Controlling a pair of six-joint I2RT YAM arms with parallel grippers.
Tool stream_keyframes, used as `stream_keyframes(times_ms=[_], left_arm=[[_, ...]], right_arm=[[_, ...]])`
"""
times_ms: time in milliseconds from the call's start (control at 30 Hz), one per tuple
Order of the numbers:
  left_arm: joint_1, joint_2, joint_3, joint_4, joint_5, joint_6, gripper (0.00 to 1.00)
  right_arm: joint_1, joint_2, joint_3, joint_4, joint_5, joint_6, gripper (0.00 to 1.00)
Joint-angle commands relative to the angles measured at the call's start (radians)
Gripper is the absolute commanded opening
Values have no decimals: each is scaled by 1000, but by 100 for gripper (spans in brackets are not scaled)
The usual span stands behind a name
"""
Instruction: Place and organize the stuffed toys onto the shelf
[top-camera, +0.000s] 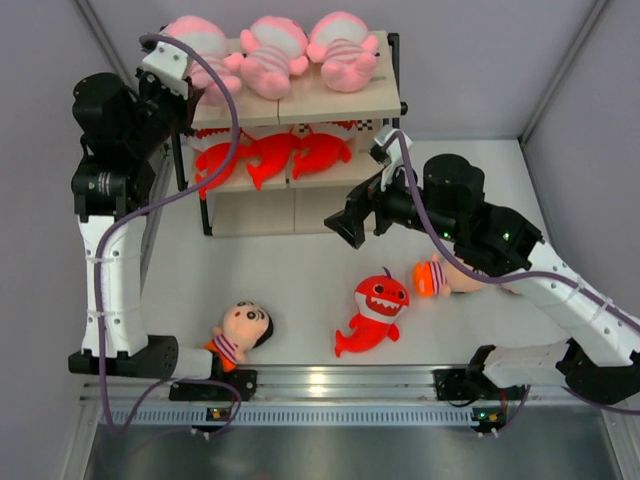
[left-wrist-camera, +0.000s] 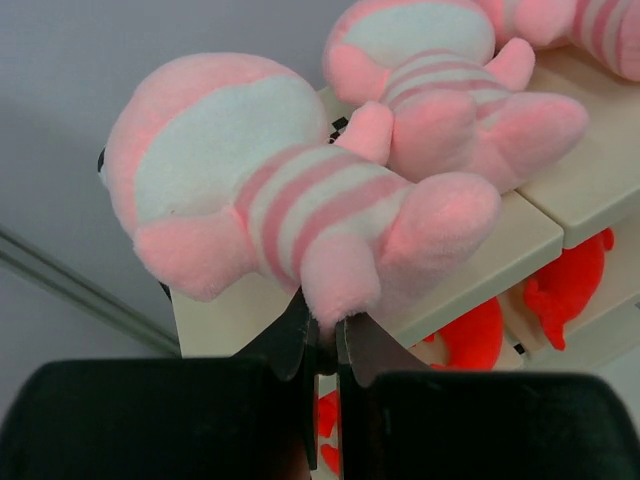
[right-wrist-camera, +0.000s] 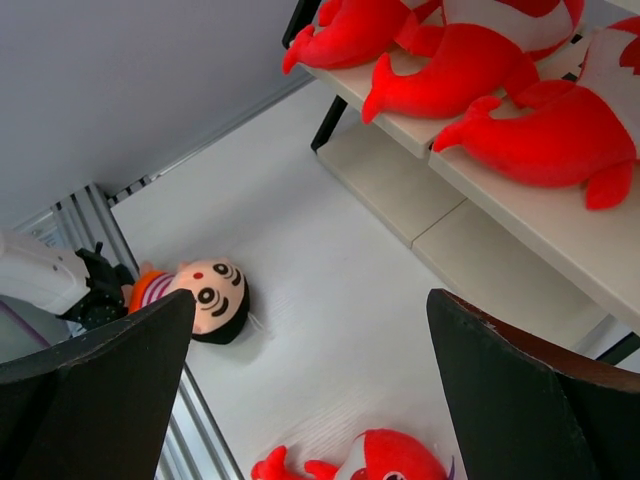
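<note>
The shelf (top-camera: 330, 102) stands at the back. Three pink striped babies lie on its top board and three red sharks (top-camera: 270, 155) on the middle board. My left gripper (top-camera: 197, 85) is at the top board's left end, shut on a leg of the leftmost baby (top-camera: 200, 40); in the left wrist view my gripper (left-wrist-camera: 326, 335) pinches that baby (left-wrist-camera: 250, 190) by its leg. My right gripper (top-camera: 345, 222) hovers open and empty in front of the shelf, and it shows the same in the right wrist view (right-wrist-camera: 310, 300). A shark (top-camera: 375, 312) and two boys (top-camera: 240, 333) (top-camera: 440, 275) lie on the table.
The right arm partly covers the boy on the right. The right wrist view shows the left boy (right-wrist-camera: 205, 295), the loose shark (right-wrist-camera: 380, 460) and the shelved sharks (right-wrist-camera: 470, 60). The shelf's bottom board (top-camera: 255, 212) is bare. A metal rail (top-camera: 340, 385) runs along the near edge.
</note>
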Motion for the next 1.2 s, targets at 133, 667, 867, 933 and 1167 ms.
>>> stream_keyframes(times_ms=[133, 667, 867, 933, 1167], left_arm=[[228, 71, 36, 64, 375, -139, 0], [297, 197, 124, 65, 590, -236, 0], [307, 220, 132, 65, 566, -231, 0], [307, 226, 135, 65, 576, -231, 0], [316, 272, 180, 64, 596, -251, 3]], right_arm=[[-4, -38, -1, 53, -29, 4, 99], [-6, -36, -6, 53, -40, 12, 99], [-4, -59, -33, 58, -17, 22, 99], [-6, -64, -47, 56, -14, 22, 99], [-4, -85, -72, 56, -9, 30, 99]])
